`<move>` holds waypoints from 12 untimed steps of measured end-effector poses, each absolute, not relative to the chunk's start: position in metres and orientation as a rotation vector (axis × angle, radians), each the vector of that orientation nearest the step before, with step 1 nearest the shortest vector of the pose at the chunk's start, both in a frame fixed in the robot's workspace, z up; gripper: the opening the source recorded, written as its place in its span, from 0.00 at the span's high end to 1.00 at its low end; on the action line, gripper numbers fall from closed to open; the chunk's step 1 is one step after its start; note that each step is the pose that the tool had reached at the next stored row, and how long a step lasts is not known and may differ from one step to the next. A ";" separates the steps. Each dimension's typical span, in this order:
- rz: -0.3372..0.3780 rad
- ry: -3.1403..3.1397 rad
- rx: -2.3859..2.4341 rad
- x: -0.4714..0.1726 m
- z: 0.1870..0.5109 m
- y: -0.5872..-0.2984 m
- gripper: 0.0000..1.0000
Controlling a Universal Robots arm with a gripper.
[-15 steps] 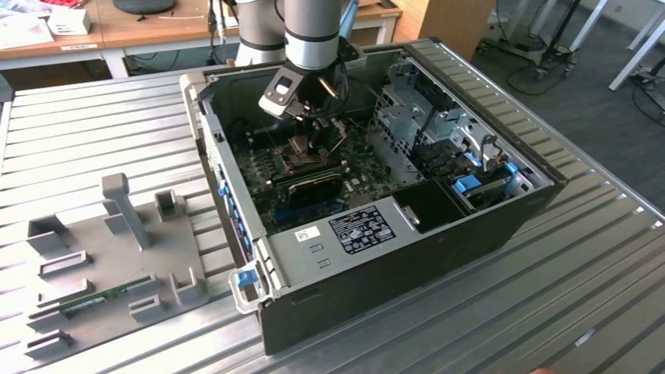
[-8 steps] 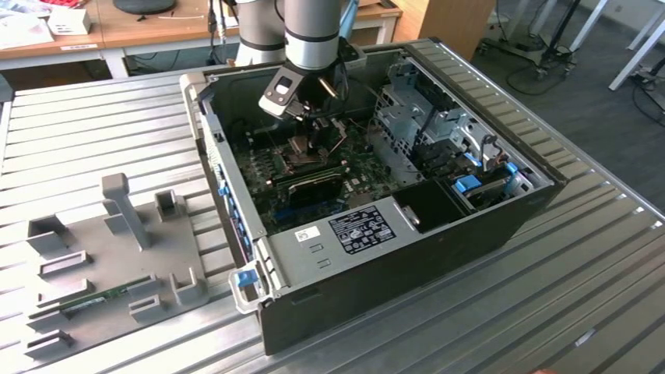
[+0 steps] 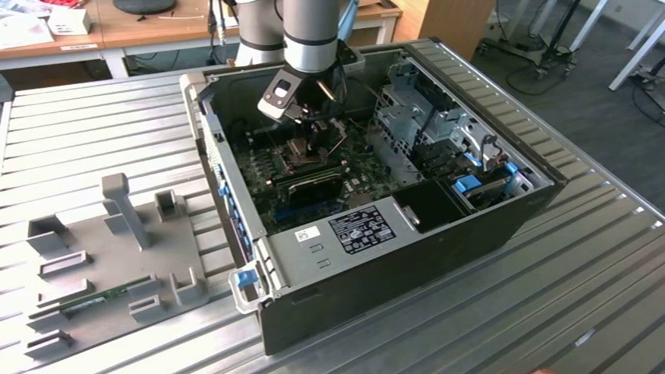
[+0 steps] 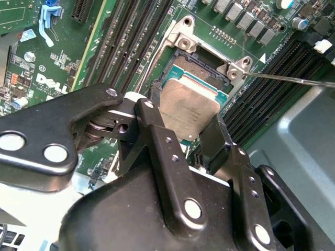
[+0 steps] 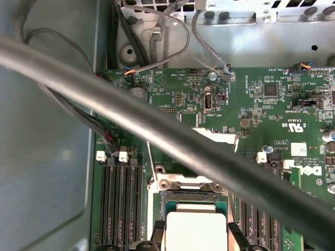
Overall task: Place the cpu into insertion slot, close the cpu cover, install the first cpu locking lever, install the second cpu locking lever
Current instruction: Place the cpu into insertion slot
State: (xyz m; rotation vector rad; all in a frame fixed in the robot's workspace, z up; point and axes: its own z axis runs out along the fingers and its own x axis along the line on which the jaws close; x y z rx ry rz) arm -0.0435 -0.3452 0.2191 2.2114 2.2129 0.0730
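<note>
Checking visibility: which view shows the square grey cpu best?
Second wrist view: the flat square grey metal cpu shows almost whole between the fingers of the black gripper, at the dark square insertion slot. The first wrist view crops the cpu; the exterior view leaves it too small to tell.

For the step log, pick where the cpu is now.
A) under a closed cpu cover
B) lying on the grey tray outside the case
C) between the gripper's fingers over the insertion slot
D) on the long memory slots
C: in the second wrist view the cpu sits between the fingers of the gripper, above the open insertion slot.
</note>
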 end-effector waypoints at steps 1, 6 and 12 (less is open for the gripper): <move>0.073 2.213 2.211 -0.044 0.219 -0.345 0.46; 0.073 2.213 2.211 -0.044 0.218 -0.345 0.46; 0.073 2.213 2.211 -0.044 0.212 -0.345 0.46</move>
